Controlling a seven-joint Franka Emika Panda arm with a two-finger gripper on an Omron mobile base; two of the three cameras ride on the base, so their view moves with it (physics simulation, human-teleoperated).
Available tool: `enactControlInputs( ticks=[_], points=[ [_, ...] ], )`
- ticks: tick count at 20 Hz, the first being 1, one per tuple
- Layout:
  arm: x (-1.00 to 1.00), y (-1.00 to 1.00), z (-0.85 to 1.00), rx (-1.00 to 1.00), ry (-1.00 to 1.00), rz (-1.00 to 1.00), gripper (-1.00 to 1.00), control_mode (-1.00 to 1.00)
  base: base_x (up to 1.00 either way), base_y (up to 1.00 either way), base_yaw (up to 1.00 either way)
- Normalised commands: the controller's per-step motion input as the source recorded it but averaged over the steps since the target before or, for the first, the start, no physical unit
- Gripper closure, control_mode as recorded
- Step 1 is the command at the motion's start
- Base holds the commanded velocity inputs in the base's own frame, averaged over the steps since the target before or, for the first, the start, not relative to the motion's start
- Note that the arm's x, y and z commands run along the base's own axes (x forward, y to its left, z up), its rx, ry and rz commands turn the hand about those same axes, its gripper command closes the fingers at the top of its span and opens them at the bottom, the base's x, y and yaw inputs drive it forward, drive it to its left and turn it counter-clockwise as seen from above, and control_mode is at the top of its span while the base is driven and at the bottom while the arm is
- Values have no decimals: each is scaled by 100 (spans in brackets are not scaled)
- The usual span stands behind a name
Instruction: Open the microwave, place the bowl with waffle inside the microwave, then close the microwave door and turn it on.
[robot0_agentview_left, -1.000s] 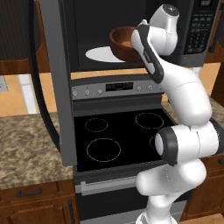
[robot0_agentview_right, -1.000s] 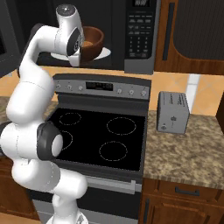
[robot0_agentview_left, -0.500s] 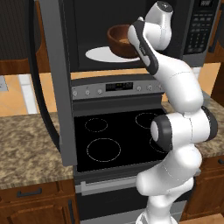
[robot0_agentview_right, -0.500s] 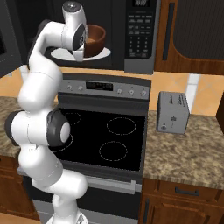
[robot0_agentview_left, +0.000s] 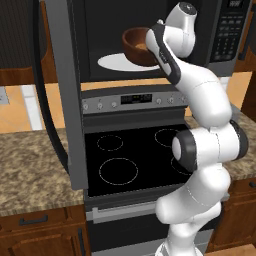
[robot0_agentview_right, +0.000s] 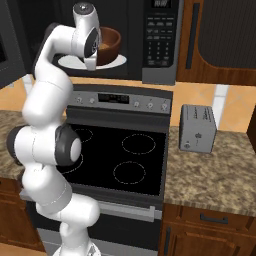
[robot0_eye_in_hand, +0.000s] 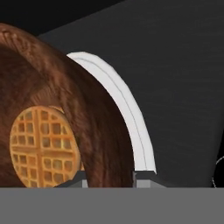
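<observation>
The bowl (robot0_agentview_left: 138, 46) sits inside the microwave (robot0_agentview_right: 160, 37), right on the white turntable plate (robot0_agentview_left: 117, 62), and the microwave door (robot0_agentview_left: 62, 95) hangs wide open at the left of the left base view. The waffle (robot0_eye_in_hand: 43, 148) lies flat in the bottom of the bowl, grid pattern facing up. The gripper (robot0_eye_in_hand: 107, 180) is straddling the bowl's wall, one finger inside and one outside, pinching the rim. In the right base view the arm reaches up from the lower left into the cavity, wrist at the bowl's near side. Below, the black stove (robot0_agentview_right: 120, 160) is bare, and the toaster (robot0_agentview_right: 197, 128) stands on the counter (robot0_agentview_right: 215, 175) at the right.
</observation>
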Motion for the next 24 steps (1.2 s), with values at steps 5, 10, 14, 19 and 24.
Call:
enactControlInputs(
  ticks=[5, 10, 14, 19, 24],
  points=[
    [19, 2, -51, 0, -8, 0, 100, -100, 0, 0, 0],
    [26, 3, -39, 0, -6, 0, 100, -100, 0, 0, 0],
    [37, 11, -7, 0, 0, 0, 100, -100, 0, 0, 0],
    [43, 17, -26, 0, 0, 0, 100, -100, 0, 0, 0],
    [39, 25, -45, 0, 6, 0, 100, -100, 0, 0, 0]
  ],
)
